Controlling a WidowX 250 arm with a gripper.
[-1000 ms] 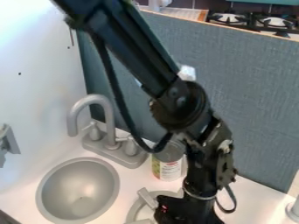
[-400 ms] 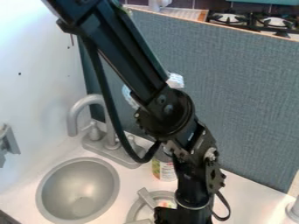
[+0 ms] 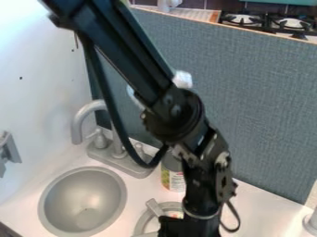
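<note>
The gripper [image 3: 186, 227] hangs at the bottom edge, right of centre, over the right part of a grey round rim [image 3: 143, 222]. A small pale and reddish thing [image 3: 177, 215] shows inside that rim, close to the gripper's left side. Behind the gripper stands a labelled can [image 3: 173, 178] with a grey top, partly hidden by the arm. What the gripper holds, if anything, cannot be made out.
Left of the rim is a grey oval sink [image 3: 84, 201], with a grey faucet [image 3: 90, 111] behind it. A blue-grey panel [image 3: 266, 102] runs along the back. A pale grey object [image 3: 311, 222] stands at the right edge.
The arm and gripper have shifted left and slightly down. More of the counter to their right shows, and the small thing inside the rim is still in sight.
</note>
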